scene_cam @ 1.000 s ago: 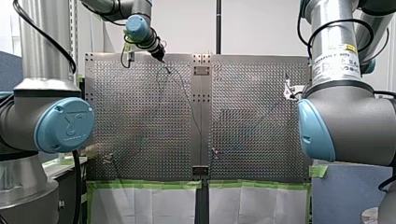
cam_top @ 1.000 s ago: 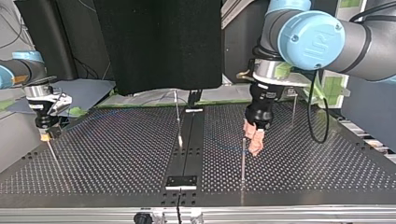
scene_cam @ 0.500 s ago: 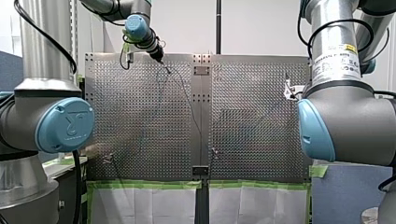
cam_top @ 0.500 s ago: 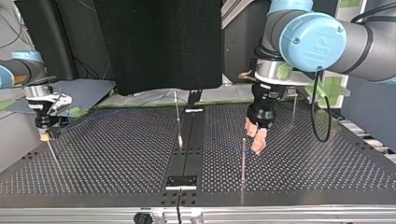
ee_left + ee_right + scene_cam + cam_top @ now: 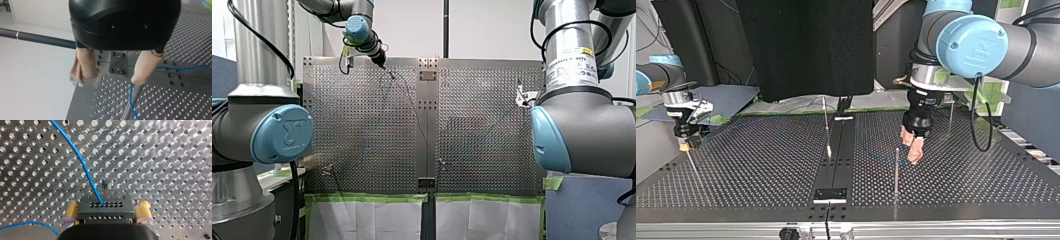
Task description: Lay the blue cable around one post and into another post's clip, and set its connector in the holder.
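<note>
From across the bench, 1 thin post stands upright nearest, by the front edge. Just behind it hangs the left pincer, pads spread, 1 pad beside the post, with the blue cable running close alongside. Farther back, at the edge on the top view's left, the right pincer pinches the connector. The left arm looks nearer the post.

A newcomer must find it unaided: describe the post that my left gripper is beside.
In the top view, start at the dark strip down the middle of the table. Just right of it stands a thin upright metal post. Alone among the posts, it has my left gripper beside its top and the blue cable running along it.
</note>
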Controlling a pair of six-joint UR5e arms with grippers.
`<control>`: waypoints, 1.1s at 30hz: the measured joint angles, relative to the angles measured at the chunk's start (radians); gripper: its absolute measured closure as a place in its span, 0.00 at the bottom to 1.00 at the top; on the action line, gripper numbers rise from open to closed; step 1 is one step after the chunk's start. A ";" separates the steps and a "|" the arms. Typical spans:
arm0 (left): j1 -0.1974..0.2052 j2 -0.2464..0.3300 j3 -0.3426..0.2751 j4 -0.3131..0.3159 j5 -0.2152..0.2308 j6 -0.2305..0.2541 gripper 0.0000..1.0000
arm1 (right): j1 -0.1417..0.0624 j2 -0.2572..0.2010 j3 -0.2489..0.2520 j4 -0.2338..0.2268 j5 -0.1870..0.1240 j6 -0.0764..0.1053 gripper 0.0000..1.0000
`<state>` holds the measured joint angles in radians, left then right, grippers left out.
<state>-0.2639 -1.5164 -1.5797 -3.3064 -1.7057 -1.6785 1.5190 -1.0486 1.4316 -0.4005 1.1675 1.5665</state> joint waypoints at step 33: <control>0.015 0.000 0.000 -0.007 0.001 0.002 0.00 | -0.003 0.000 0.000 -0.001 0.000 0.000 0.00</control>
<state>-0.2487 -1.5160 -1.5796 -3.3136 -1.7044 -1.6766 1.5164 -1.0487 1.4312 -0.4019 1.1674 1.5665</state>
